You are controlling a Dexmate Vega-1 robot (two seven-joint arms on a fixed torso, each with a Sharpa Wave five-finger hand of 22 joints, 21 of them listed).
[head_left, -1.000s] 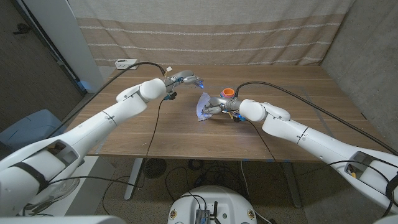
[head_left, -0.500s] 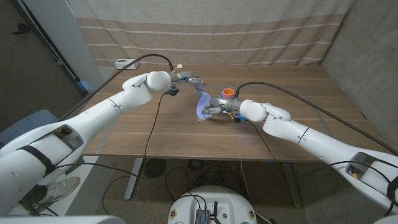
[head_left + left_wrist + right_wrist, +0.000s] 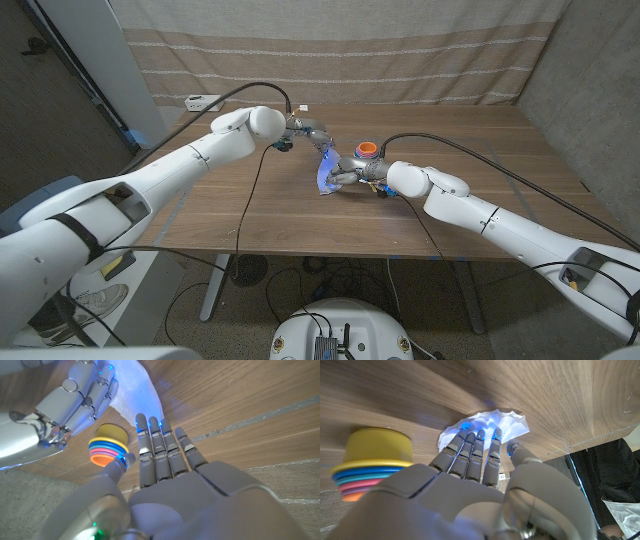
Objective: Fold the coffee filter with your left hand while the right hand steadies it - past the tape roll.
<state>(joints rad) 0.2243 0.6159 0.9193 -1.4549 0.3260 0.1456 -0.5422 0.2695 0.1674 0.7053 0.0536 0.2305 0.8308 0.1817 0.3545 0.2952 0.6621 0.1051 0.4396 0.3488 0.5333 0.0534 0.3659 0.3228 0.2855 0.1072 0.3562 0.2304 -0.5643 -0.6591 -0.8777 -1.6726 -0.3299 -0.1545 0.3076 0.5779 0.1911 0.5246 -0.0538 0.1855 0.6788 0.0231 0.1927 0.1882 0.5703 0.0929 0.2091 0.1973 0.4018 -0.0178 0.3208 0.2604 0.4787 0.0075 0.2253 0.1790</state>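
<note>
filter: white coffee filter (image 3: 325, 170) lies mid-table, just beside the stack of coloured cups (image 3: 367, 149) (no tape roll that I can make out, only those cups).
right hand: right hand (image 3: 352, 172) has its fingers (image 3: 472, 447) laid out straight on the filter, pinning the side nearer the cups. Presses, doesn't grip.
left hand: left hand (image 3: 318, 136) is over the filter's far edge, fingers (image 3: 150, 440) straight and together, tips at or on the paper; thumb apart. Holds nothing as far as I can tell; whether it already has the edge, can't tell.
step: I'd say the left is just starting the fold; filter is rumpled, no clean crease yet.
how to do it well: get fingertips under the free far edge, lift low, sweep it over toward the pinned side, then flatten along the crease.
right hand's job: hold pressure, stay put. Fold line should fall just clear of its fingertips, so the flap lands beside them, not on them.
risk: thin paper slides on the wooden table (image 3: 470, 140) if pushed rather than lifted; the left thumb is near the cups in the left wrist view, so a wide sweep may knock them.
</note>
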